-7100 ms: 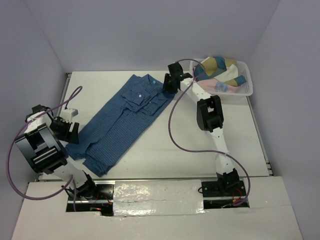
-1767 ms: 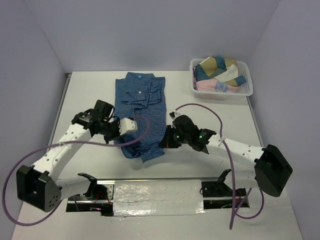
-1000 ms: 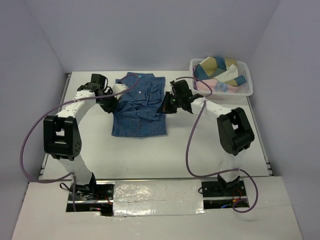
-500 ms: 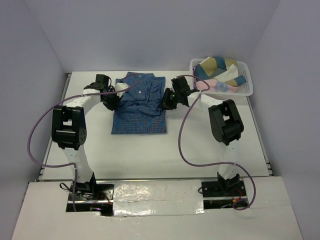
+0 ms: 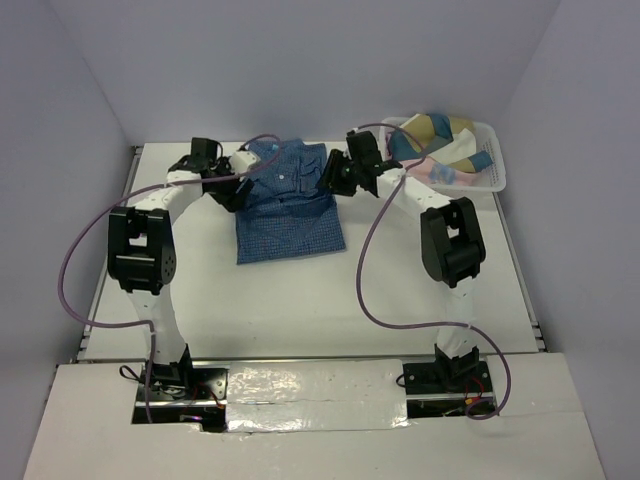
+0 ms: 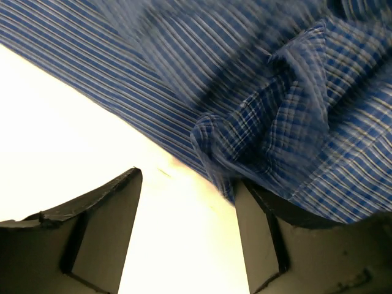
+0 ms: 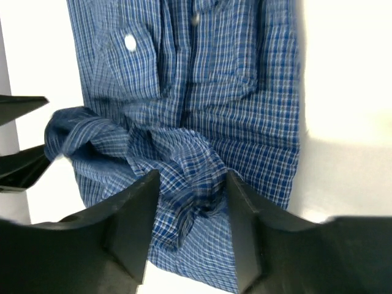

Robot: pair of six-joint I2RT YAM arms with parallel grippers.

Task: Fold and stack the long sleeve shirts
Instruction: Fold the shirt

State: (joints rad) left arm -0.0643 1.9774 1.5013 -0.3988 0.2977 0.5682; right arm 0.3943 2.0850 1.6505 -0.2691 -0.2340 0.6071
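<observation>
Shirt [image 6: 275, 116] blurred in left wrist view, cut by frame; parts of its sides hidden under left gripper [image 5: 234, 182], right gripper [image 5: 335, 180]

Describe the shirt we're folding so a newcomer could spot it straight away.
On the white table, look to the middle of its far edge. There lies the blue checked shirt, folded into a rough rectangle, small white buttons showing. Unlike the tan, teal and pink clothes heaped in the white basket at the far right corner, it lies directly on the tabletop.
</observation>
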